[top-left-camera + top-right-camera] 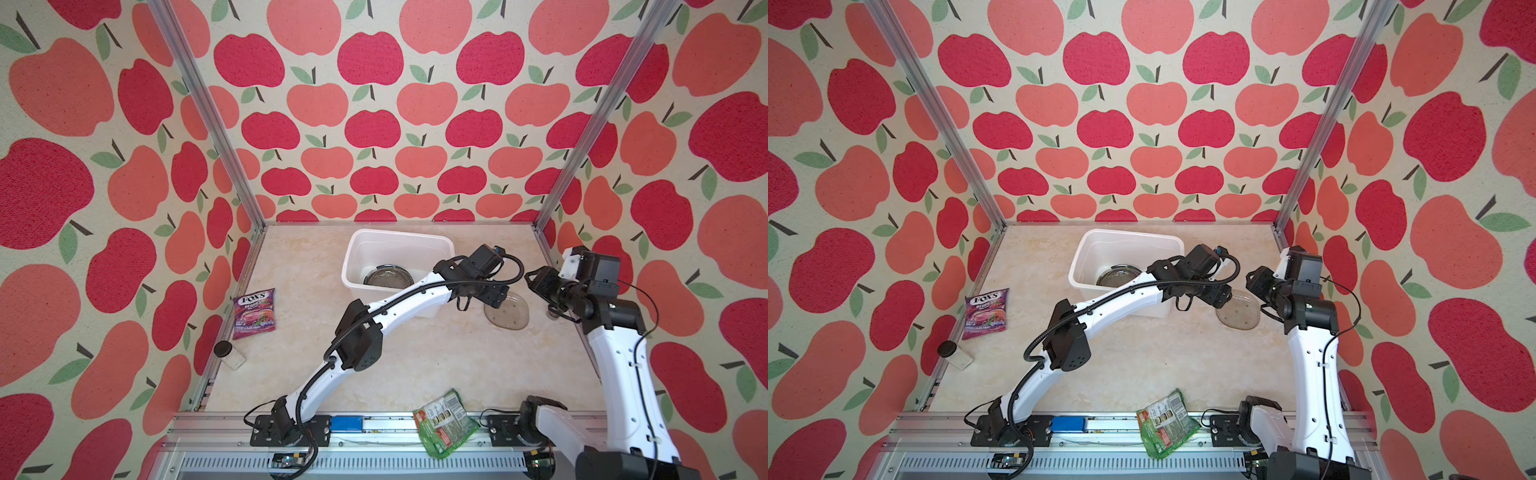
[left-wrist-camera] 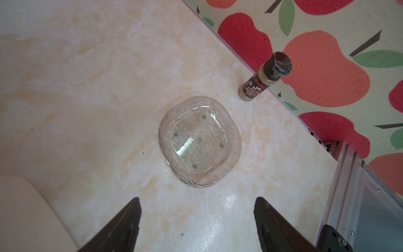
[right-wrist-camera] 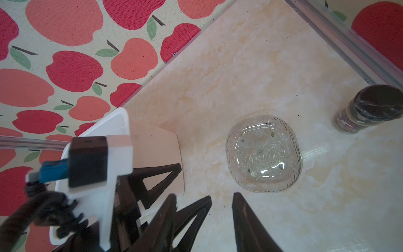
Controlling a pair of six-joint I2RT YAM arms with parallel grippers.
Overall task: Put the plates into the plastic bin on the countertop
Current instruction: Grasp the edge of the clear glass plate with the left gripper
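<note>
Plastic bin (image 1: 399, 233) position: rear centre of the countertop (image 1: 415, 365). Contents visible in both top views: a round plate with a dark rim (image 1: 386, 277) lying flat on the bin floor; whether other plates lie under it cannot be told. One translucent rounded-square glass plate (image 1: 509, 313) lies outside the bin, flat on the countertop just to the right of it. The left arm reaches across the front of the bin toward this plate. Left gripper (image 2: 197, 199) state: fingers spread wide, nothing between them. In the left wrist view the glass plate (image 2: 199, 141) lies ahead of the fingertips without contact. Right gripper (image 3: 204, 195) state: fingers partly apart, no object clamped. It points toward the left gripper from the right-hand side, and the glass plate (image 3: 262, 153) lies beyond its fingertips, apart from them. A dark-capped spice bottle (image 2: 265, 76) stands upright near the right-hand rail, near the plate but not touching it. Other items: a purple FOX'S candy bag (image 1: 254, 312) near the left edge, a black-capped jar (image 1: 228, 354) against the left rail, and a green snack packet (image 1: 445, 423) overlapping the front rail.
</note>
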